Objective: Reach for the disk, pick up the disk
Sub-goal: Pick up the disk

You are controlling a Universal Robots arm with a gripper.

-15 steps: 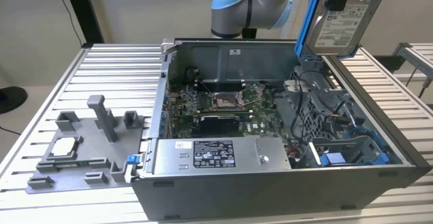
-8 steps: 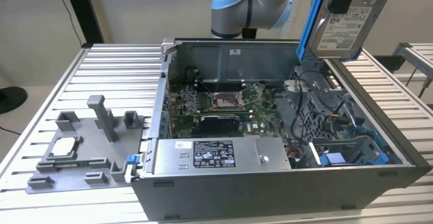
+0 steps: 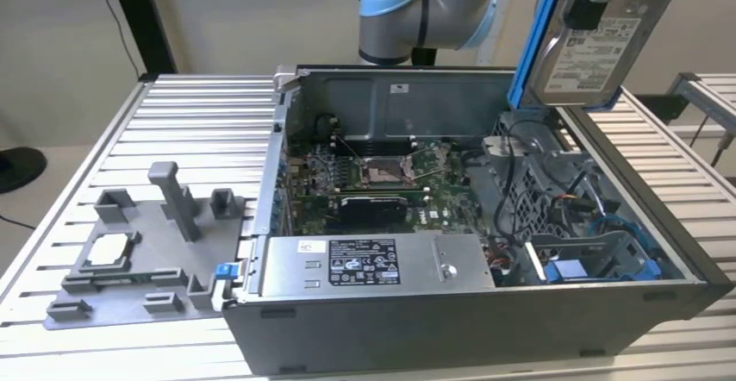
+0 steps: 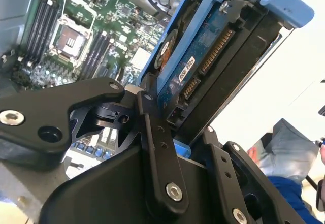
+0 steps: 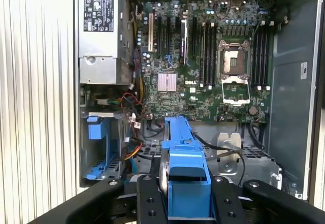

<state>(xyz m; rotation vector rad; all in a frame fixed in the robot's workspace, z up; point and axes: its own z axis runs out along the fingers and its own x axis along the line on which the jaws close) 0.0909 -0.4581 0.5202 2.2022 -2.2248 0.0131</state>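
The gripper is pinching the disk. Its two black fingers press on the flat sides of the disk, one on each side, and the disk sits between the jaws with most of it sticking out past the fingertips. In the exterior view the disk hangs high in the air above the open computer case, with its white label facing out and a blue rail along one edge. So the disk is already lifted up and out of the case.

Straight out past the jaws, far from them, is the green board inside the case. In the first wrist view the blue rail of the disk sits right between the fingers, and the empty blue holder in the case lies off to one side of the jaws. The long grey box with a sticker is well apart from the jaws, at the edge of the case. A grey tray sits on the table beside the case.

What could go wrong? The fingers hold only one end of the disk. The sides look smooth, so I think it could slip if the squeeze is weak. If it fell, it would likely land on the green board or the wires and break something. The long end could also swing and bump the case wall.
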